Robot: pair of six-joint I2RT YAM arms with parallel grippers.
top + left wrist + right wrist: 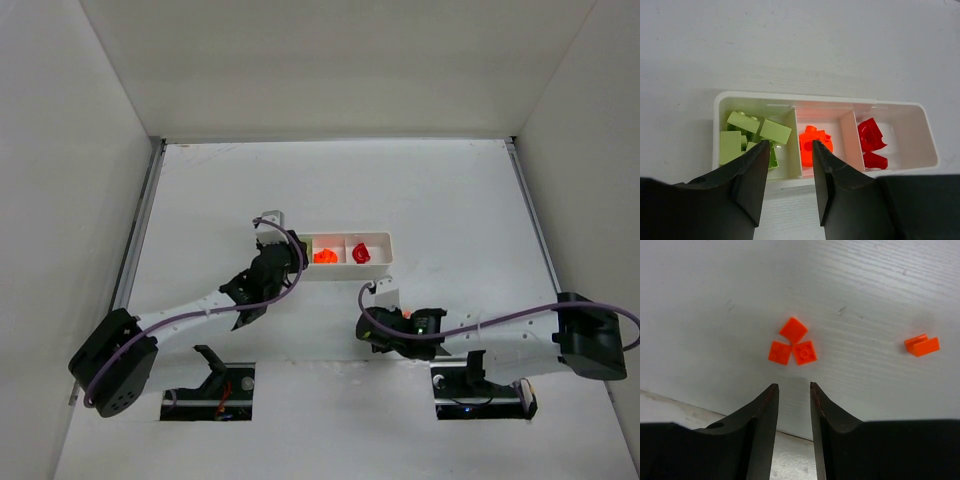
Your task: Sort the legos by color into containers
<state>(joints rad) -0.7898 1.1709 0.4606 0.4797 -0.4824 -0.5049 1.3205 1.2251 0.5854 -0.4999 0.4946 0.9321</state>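
Top external shows the shallow white three-compartment plastic tray [384, 238] mid-bench, slightly toward the far edge. Left wrist view: the left gripper [790, 146] hangs released and empty over the tray, where pale yellow-green plastic bricks [742, 131], an orange plastic piece [810, 142] and red plastic pieces [870, 140] are sorted one colour to a compartment. Right wrist view: the right gripper [793, 386], jaws parted and empty, faces three small orange square plates [792, 345] clustered toward the near edge, probably lining up a pick; another orange bracket-shaped brick [922, 345] lies apart.

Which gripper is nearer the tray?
Left. The left gripper hangs right at the tray; the right gripper is well apart from it, above loose orange legos.
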